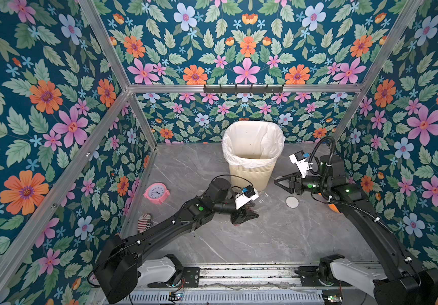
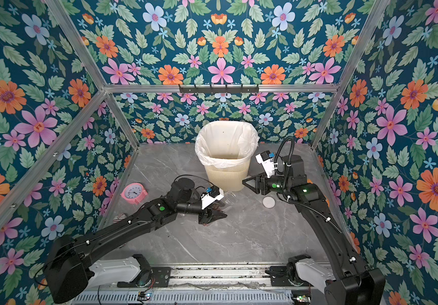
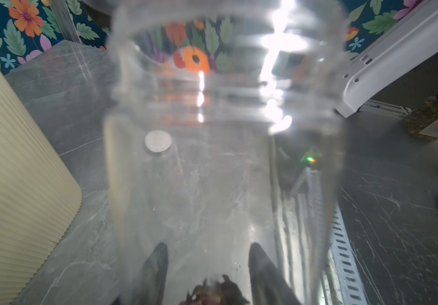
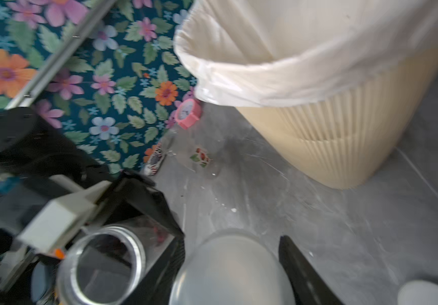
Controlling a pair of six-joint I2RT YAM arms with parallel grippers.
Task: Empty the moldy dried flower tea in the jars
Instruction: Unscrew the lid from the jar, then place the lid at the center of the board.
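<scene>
Moldy dried flower tea (image 3: 212, 293): in open jar (image 3: 223, 184) clamped by left gripper (image 3: 208, 247); may spill on counter (image 1: 265, 237) short of back-edge bin (image 1: 249, 174) if tipped early. Right gripper (image 1: 277, 181) holds a pale, rounded thing.

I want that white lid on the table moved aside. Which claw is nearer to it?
Right. The right claw hangs just beyond the white lid, toward the bin; the left claw, gripping the open jar, sits farther off to its side.
</scene>
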